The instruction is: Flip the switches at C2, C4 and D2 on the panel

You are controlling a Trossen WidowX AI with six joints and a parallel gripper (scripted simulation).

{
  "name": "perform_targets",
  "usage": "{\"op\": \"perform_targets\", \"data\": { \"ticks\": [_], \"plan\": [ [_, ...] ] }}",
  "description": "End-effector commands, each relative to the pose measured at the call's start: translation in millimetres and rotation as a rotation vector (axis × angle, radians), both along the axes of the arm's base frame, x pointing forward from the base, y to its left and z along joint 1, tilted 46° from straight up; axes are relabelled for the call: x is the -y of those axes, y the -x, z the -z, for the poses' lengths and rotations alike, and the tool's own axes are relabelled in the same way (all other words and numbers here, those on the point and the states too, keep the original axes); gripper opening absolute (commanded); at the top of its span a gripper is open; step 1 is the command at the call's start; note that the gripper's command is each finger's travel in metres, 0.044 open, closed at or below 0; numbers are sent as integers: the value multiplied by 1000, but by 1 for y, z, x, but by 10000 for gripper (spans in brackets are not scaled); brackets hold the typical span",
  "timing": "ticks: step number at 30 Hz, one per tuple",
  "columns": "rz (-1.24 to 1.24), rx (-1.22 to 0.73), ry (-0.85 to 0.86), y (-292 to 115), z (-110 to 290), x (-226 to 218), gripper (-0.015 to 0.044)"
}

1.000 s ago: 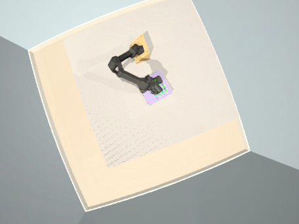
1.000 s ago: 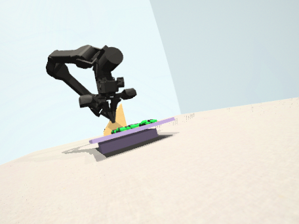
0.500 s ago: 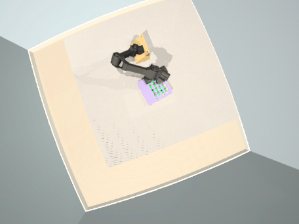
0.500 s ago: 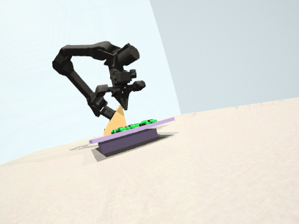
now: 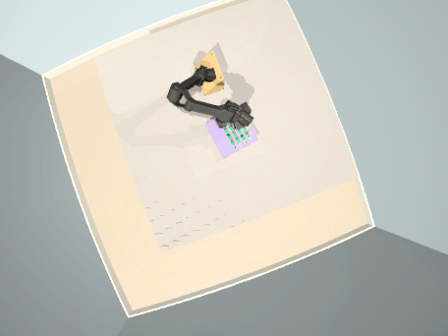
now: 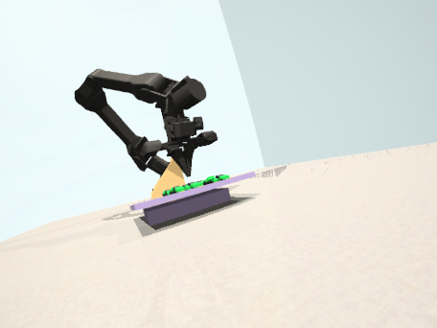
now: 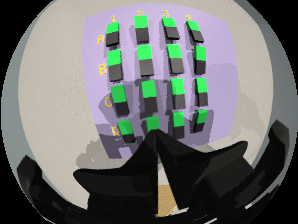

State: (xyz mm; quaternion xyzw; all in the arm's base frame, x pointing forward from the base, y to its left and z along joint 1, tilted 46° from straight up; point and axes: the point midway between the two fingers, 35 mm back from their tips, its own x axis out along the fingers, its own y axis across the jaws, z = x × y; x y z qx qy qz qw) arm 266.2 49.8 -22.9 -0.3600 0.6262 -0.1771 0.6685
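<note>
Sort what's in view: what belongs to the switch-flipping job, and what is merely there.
Belongs to the job:
- purple switch panel
- its green-and-black rocker switches
- gripper, jaws shut and holding nothing, above the panel's near rows

Merely there:
- tan mount under the arm's base
- beige table

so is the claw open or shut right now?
Shut, with nothing in it. In the wrist view the claw has its two fingers pressed together into a single point over the near edge of the switch panel.
</note>
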Motion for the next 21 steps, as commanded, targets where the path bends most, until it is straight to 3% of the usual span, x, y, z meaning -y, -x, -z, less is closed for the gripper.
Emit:
{"op": "perform_targets", "data": {
  "ticks": [1,21],
  "plan": [
    [-4,-1,5,0,3,3,0],
    [-4,-1,6,-3,12,12,0]
  ]
}}
